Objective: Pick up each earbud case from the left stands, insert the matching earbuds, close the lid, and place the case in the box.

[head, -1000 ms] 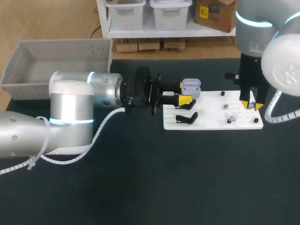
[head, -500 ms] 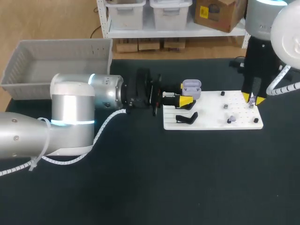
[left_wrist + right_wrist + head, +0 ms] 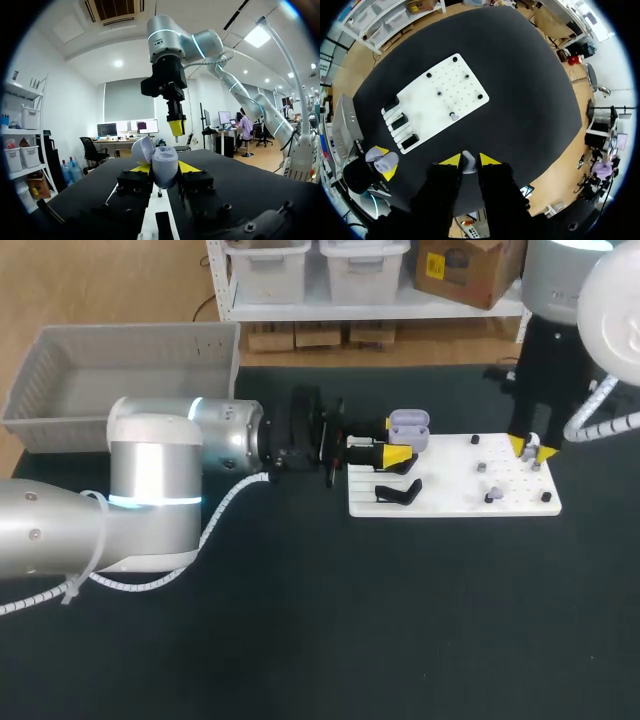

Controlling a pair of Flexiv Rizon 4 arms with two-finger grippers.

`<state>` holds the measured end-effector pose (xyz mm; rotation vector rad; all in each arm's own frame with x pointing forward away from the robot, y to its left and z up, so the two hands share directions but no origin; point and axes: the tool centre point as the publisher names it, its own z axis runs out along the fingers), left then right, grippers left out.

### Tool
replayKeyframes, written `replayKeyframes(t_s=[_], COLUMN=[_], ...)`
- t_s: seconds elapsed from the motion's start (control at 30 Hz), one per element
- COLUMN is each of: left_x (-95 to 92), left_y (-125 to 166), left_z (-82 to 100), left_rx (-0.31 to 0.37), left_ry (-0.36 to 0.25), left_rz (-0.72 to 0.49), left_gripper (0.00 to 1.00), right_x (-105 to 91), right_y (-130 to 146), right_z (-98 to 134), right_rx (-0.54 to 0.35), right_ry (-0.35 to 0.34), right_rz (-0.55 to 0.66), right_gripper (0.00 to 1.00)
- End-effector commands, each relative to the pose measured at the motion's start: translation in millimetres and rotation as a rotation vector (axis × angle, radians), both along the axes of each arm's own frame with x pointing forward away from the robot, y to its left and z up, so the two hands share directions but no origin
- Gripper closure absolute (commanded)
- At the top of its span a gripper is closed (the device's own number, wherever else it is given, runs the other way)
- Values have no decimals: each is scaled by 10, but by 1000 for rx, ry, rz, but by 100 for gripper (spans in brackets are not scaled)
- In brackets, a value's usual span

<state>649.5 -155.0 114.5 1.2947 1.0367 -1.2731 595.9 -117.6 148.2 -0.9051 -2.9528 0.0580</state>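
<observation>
left pincer (image 3: 164, 169) clasps case (image 3: 165, 157), right pincer (image 3: 469, 160) earbud (image 3: 468, 164)

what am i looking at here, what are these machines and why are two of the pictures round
These are two robot arms working at a black table. The wide picture comes from a fixed camera above and behind them. The two round ones come from cameras on each arm's wrist, looking out along its fingers. The left gripper holds a lilac earbud case with its lid open. The right gripper pinches a small earbud above a white board, which carries small pegs and black stands. A grey basket sits at the far left.
</observation>
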Motion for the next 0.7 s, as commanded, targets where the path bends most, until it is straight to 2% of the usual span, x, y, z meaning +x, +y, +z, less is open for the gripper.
replayKeyframes(t_s=[0.03,0.27,0.53,0.6,0.7], left_x=[-19,-19,-19,-19,-19], left_y=[2,2,2,2,2], left_z=[-3,-3,-3,-3,-3], left_rx=[-2,-2,-2,-2,-2], left_ry=[-2,-2,-2,-2,-2], left_rz=[6,6,6,6,6], left_gripper=[100,100,100,100,100], right_x=[0,56,97,109,111], right_y=[262,528,647,696,738], right_z=[96,207,316,342,340], right_rx=[-68,-103,-191,-185,-123], right_ry=[6,4,20,34,53], right_rz=[-26,-98,-193,-202,-204], right_gripper=[100,100,100,100,100])
